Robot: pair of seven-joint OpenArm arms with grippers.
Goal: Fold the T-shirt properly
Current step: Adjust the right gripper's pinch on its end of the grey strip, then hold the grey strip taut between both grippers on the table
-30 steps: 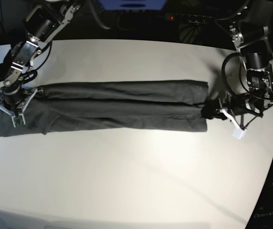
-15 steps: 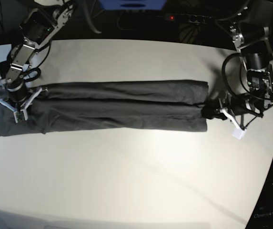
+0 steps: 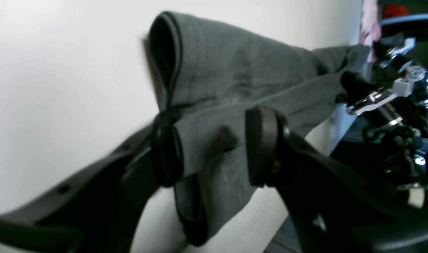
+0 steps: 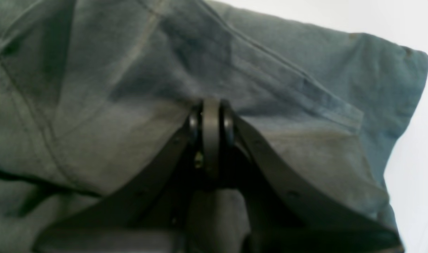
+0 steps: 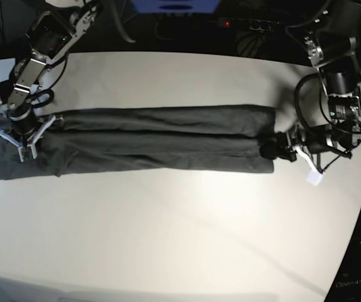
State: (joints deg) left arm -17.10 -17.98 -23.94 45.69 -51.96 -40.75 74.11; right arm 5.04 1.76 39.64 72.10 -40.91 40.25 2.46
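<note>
The dark grey T-shirt (image 5: 155, 141) lies folded into a long narrow strip across the white table (image 5: 180, 239). My left gripper (image 5: 269, 150) sits at the strip's right end. In the left wrist view the left gripper (image 3: 214, 151) is open, with the T-shirt (image 3: 235, 70) end lying loosely between its wide-apart jaws. My right gripper (image 5: 17, 139) is over the strip's left end. The right wrist view shows the right gripper (image 4: 211, 121) shut, pinching a thin fold of the T-shirt (image 4: 129, 88).
Behind the table's far edge are dark cables, a power strip (image 5: 256, 24) and a blue object (image 5: 175, 6). A small white tip shows on the left arm's gripper. The table's curved right edge runs close to that arm.
The left gripper has opened and let go of the shirt's right end. The right gripper has lowered slightly at the shirt's left end.
</note>
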